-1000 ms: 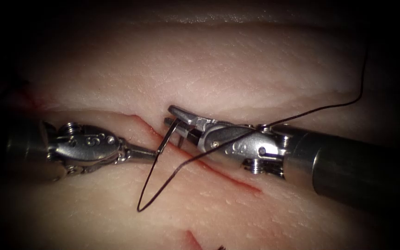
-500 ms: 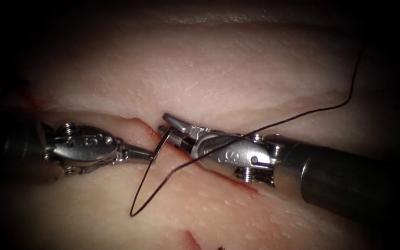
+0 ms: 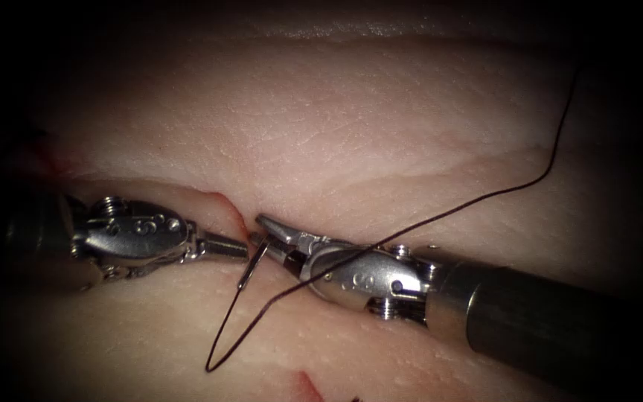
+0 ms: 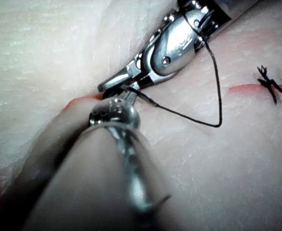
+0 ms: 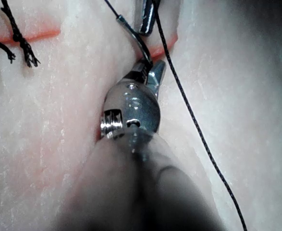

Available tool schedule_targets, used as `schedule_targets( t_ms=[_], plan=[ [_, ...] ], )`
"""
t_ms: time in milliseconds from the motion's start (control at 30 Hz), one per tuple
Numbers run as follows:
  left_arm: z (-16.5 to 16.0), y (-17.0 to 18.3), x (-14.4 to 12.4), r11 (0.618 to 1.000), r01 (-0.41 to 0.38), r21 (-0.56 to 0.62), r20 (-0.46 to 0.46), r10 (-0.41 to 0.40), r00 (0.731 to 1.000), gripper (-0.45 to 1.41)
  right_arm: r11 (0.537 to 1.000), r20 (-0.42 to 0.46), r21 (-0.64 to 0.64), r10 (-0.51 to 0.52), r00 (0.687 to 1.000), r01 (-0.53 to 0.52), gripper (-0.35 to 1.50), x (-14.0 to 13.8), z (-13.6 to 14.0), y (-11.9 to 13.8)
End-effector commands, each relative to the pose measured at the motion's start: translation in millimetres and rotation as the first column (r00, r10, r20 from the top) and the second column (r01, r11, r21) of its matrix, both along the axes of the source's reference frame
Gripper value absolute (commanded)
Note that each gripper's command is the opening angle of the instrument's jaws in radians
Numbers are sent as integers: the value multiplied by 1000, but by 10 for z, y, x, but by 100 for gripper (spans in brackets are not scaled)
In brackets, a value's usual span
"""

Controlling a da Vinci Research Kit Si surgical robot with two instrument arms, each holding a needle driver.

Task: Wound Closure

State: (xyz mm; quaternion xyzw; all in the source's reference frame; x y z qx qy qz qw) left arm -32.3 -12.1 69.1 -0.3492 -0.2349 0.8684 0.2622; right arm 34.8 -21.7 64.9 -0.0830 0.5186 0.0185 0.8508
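Step in hand: by my judgement, a hand-over of the needle [image 3: 253, 266] at the cut [image 3: 221, 199], centre-left of the endoscope frame.
Right claw [image 3: 268, 232]: pinching the needle. The right wrist view shows the bare curve running from the thread end up to the grip. The rest, point included, is hidden behind the claw.
Left claw [image 3: 245, 249]: pressed together, holding nothing that I can see. Its tip sits just beside the needle, on the left of the cut. Contact cannot be confirmed.
Needle: lies over the cut between the two tips. Whether the point is in the tissue [image 3: 336, 126] cannot be told.
Thread [image 3: 448, 212]: leaves the needle's end, loops down to lower centre-left, then crosses over the right tool's wrist and runs to the upper right.
Finished work: knotted stitches [image 4: 268, 84] sit further along the cut.
Advice, grip: check that the right claw's hold is firm and square to the curve before you rely on it. A skewed grip will likely let the needle swivel.
Advice, left claw: keep it close until the needle sits steady.
Advice, thread: you have a strand draped on the right tool's wrist. Mind that it does not snag in the joint.
Risk: the loop is slack, so keep it free of both tips.
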Motion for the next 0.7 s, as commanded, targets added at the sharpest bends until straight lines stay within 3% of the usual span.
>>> schedule_targets(
  t_ms=[33,467,700],
  plan=[
    [6,0,-8,1000,0,-1,0,0,1000,-22,1000,-14,8,20,1000,-20,-35,8,-5,16],
    [15,11,-8,1000,12,-12,-16,-13,1000,-20,994,-103,-5,111,989,-112,-35,3,-82,88],
    [25,13,-13,1000,20,-22,-26,-20,999,-18,991,-127,-17,129,983,-132,-35,1,-100,110]
  ],
)
